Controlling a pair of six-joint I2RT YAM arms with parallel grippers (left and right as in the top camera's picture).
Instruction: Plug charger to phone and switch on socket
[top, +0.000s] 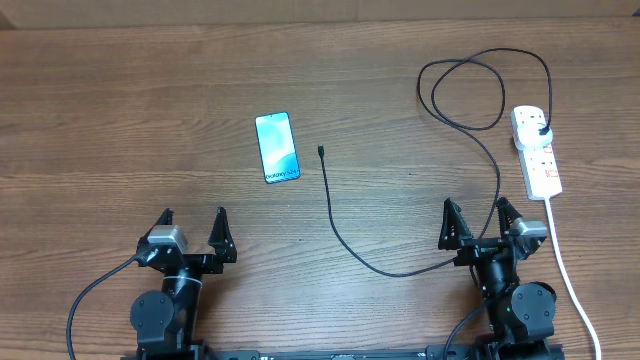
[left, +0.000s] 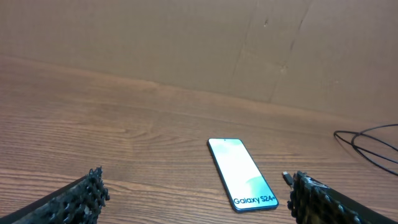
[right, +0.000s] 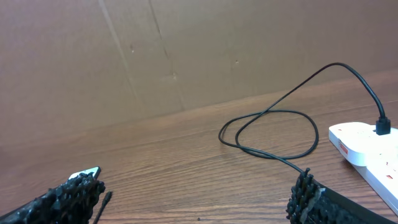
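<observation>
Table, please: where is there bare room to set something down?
Bare table lies left of the phone, and between the charger tip and its loops. Crowded: the right edge, where loops, socket and white cord gather.

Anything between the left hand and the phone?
Nothing. The overhead view shows only bare table between the left hand and the phone, and the left wrist view agrees.
</observation>
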